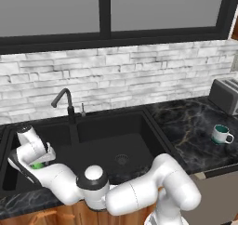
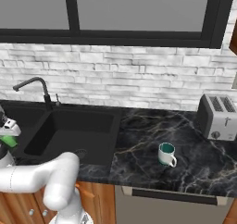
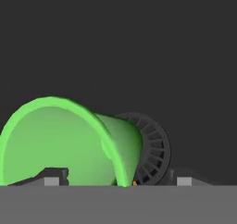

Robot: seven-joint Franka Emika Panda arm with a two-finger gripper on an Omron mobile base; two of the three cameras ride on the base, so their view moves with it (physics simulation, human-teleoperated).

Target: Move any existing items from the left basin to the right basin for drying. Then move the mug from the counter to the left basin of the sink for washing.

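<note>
Green shows between the tool's (image 3: 118, 179) two tips in the hand view: the cup (image 3: 69, 144) lies on its side on the floor of the left basin (image 3: 115, 42), its open mouth turned toward the camera, its narrow end against the round drain (image 3: 155, 149) just beyond. One tip sits in front of the cup's mouth, the other beside the drain, so the jaws stand wide and straddle only the cup's right-hand wall. Whether the tips touch its wall cannot be told; no firm grip is evident.

In the left base view the tool (image 1: 39, 161) is down inside the left basin (image 1: 14, 177) with a sliver of the cup (image 1: 36, 165) visible at the hand. The right basin (image 1: 116, 140), across the divider from the tool, holds nothing but its drain.

Far to the tool's right, well apart, the white mug (image 2: 167, 154) stands upright on the black marble surface (image 2: 152, 130), near the toaster (image 2: 217, 116).

Assessment: the task is at its first stage. The cup is not yet lifted nor transferred to the right basin. The mug is untouched. Remaining work, in my judgement: close on the cup, carry it over the divider, release, then fetch the mug into the left basin.
</note>
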